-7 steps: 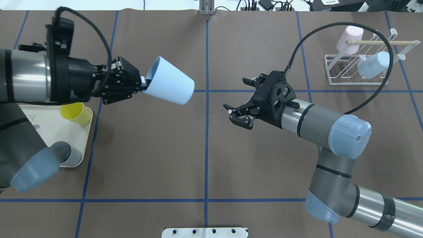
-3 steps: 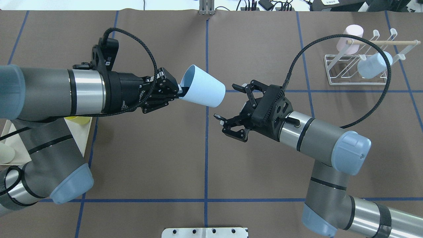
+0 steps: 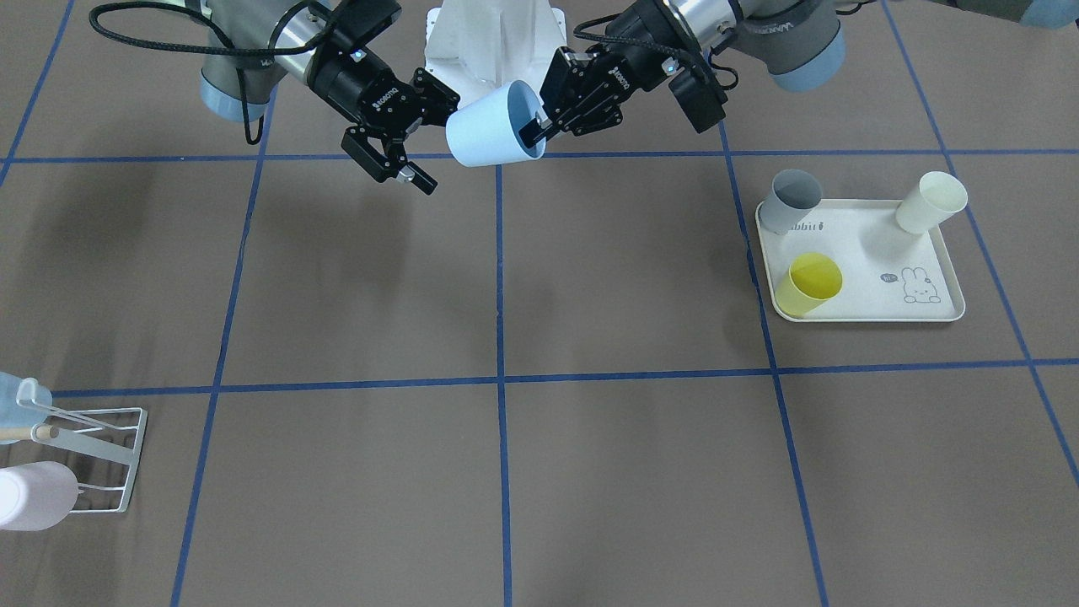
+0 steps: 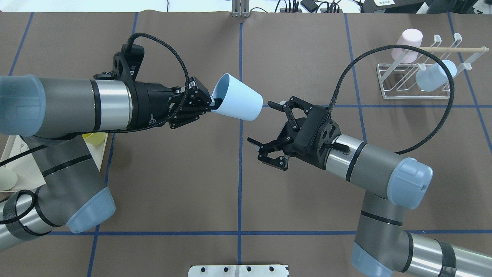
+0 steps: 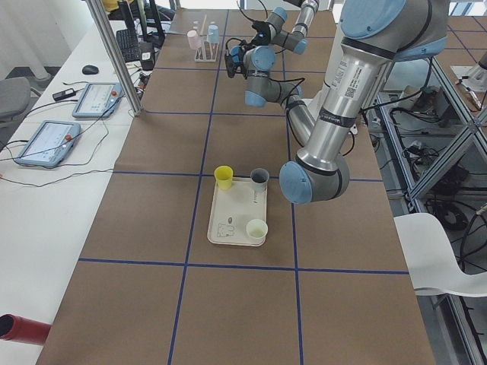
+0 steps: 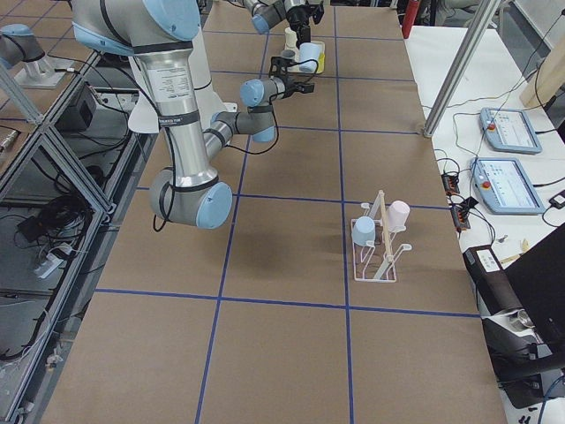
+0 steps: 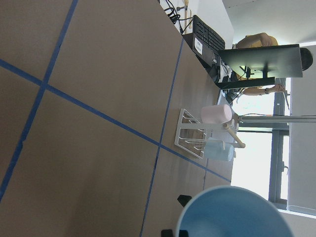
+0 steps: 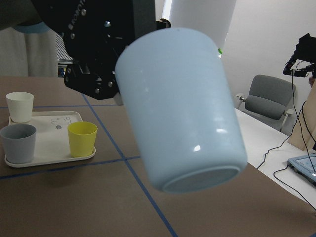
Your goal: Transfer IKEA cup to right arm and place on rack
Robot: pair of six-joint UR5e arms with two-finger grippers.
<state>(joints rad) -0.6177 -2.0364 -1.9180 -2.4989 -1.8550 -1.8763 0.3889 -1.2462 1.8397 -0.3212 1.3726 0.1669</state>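
The brown-papered bench (image 4: 173,173) carries the white wire rack (image 4: 380,80) near its far right corner. Everything else lies to the robot's left of that rack. The left arm (image 4: 69,104) reaches in from the end opposite the rack, and the right arm (image 4: 376,173) bends in from the rack's own side. The cream rabbit-print tray (image 3: 860,314), well apart from the rack at the other end, holds a yellow, a grey and a cream cup. The rack carries a pink cup (image 4: 407,40) and a pale blue cup (image 4: 434,75). The light-blue IKEA cup (image 4: 237,98) hangs in the air over mid-bench, tilted with its base toward the rack. The left pincer (image 4: 215,103) is clamped on its rim, one finger inside. The right pincer (image 4: 261,122), between cup and rack, is spread wide and empty, just short of the cup's base and not touching. Pick-up and carry look done. The hand-over grasp, the release and the hanging on the rack remain.
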